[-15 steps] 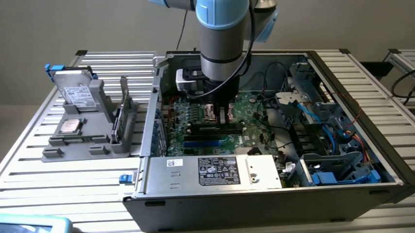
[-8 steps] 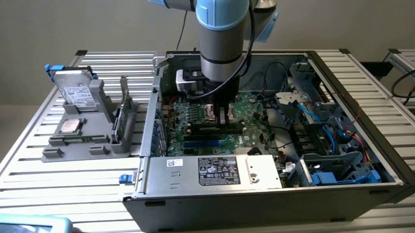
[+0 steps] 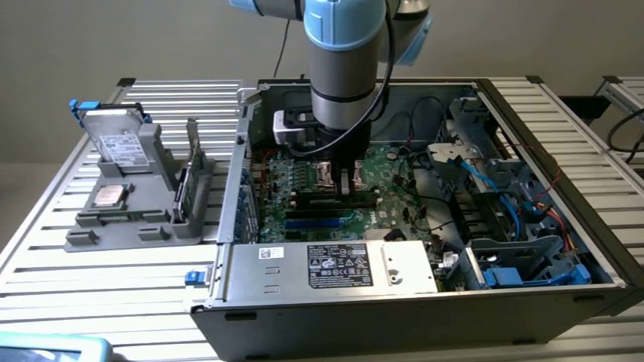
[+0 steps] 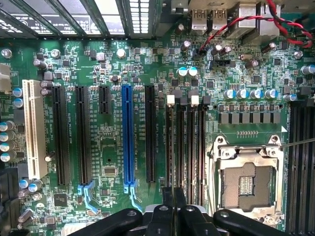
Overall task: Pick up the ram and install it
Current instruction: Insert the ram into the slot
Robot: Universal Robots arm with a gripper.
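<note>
My gripper (image 4: 173,199) hangs low inside the open computer case (image 3: 563,249), over the motherboard (image 4: 113,147). Its two black fingers (image 4: 167,206) are pressed together, in line with the first of several black memory slots (image 4: 173,147) beside the empty processor socket (image 4: 246,182). I cannot tell whether the ram sits edge-on between the fingertips or in that slot. In the exterior view the gripper (image 3: 337,188) hovers over the slots (image 3: 302,200). A thin dark strip (image 3: 181,197) stands on edge in the grey holder (image 3: 121,234); I cannot tell whether it is the ram.
The holder on the slatted table at the exterior view's left carries a boxy silver drive (image 3: 119,143) and a small square chip (image 3: 108,196). Long expansion slots, one blue (image 4: 127,137), lie beside the memory slots. Cables (image 3: 483,173) and a drive cage (image 3: 523,264) crowd the case's right.
</note>
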